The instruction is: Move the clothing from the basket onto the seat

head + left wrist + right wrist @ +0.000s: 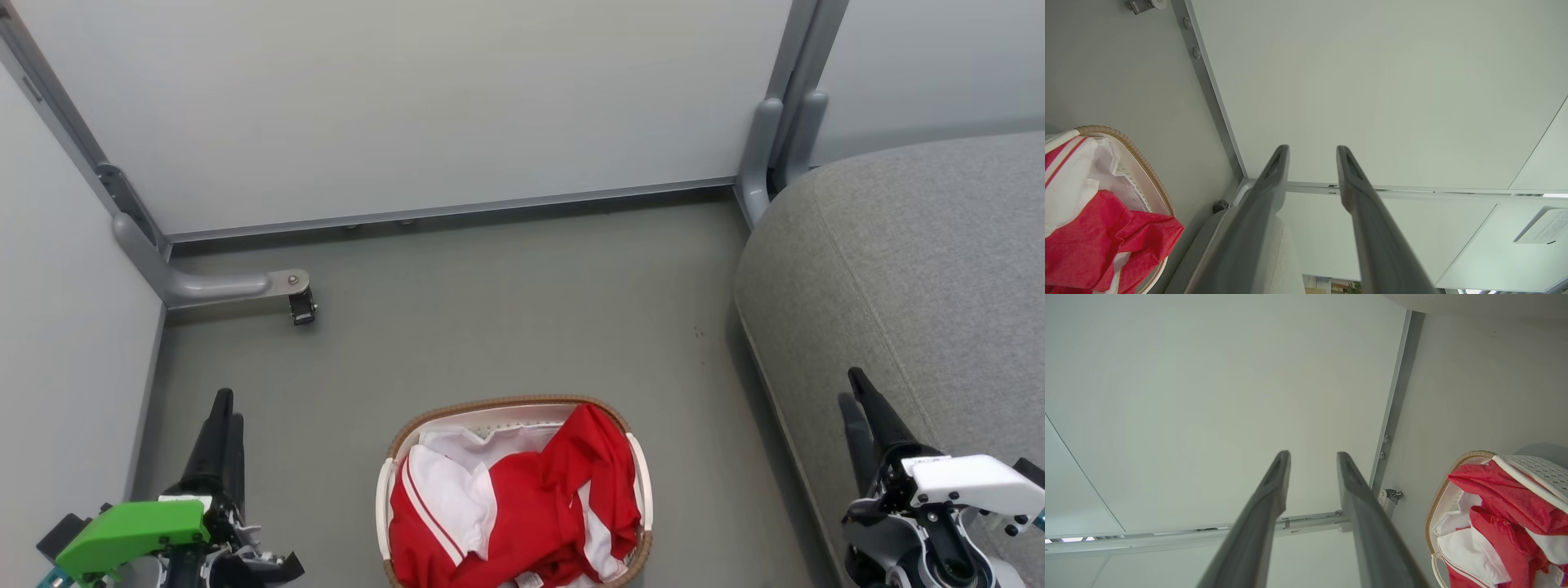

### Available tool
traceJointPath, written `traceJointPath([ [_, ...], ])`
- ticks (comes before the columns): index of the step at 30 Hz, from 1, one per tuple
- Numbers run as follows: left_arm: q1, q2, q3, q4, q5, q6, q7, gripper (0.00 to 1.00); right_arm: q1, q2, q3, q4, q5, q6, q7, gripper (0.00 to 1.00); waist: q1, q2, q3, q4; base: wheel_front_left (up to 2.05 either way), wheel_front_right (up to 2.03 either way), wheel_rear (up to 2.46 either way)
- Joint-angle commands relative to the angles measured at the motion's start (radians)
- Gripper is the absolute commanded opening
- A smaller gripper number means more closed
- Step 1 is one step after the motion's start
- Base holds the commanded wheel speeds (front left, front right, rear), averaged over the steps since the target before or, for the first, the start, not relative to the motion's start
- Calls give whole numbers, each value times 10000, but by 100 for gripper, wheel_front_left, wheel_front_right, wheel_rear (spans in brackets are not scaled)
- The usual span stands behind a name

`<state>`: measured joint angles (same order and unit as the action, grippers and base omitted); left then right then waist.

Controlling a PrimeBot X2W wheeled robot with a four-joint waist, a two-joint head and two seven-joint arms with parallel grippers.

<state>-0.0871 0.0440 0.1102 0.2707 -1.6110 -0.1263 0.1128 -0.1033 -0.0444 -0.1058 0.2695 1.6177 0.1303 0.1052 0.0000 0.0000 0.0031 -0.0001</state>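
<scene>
Looking down from the head: an oval white perforated plastic laundry basket (506,403) with a brown woven rim stands on the grey floor (506,302), its near end cut off by the bottom edge. Soft red clothing (539,498) with white panels and thin stripes lies bunched inside, heaped to the rim on the right. The folds hide how many pieces there are. A strip of white cloth liner (457,441) shows at the far end, but where it gives way to white garment is hard to make out.

The large rounded grey fabric-upholstered seat (914,261) sits right of the basket, a strip of floor between them, and is cropped at the right and bottom edges.

The left gripper (224,402) is at lower left over the floor, well apart from the basket. Its fingers overlap in the head view, hiding the gap, but its wrist view shows them spread — pale wall panel (1372,81) visible between them. The right gripper (851,388) is at lower right against the seat's edge, and its wrist view likewise shows the fingers parted. Both gripper bodies are cut off below.

A small metal bracket (300,304) at the partition's foot is too small to make out in detail.
</scene>
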Motion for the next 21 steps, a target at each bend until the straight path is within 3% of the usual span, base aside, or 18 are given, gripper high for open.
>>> traceJointPath([
  [1, -78, 24, -1, -74, 43, -5, -75, 100, -49, -46, 10, -104, -55, 0, -39, 100, 0, 0, 4, 0, 0, 0, 0],
  [6, -130, 134, -82, 11, 720, -7, -333, 100, -101, -214, 205, -112, -502, 0, -314, 100, 0, 0, 19, -3, 0, 0, 0],
  [21, -217, 254, -411, 4, 4407, 219, -1021, 100, -477, -553, 731, 92, -3349, 1, -1002, 100, 0, 0, 104, -4, 0, 0, 0],
])
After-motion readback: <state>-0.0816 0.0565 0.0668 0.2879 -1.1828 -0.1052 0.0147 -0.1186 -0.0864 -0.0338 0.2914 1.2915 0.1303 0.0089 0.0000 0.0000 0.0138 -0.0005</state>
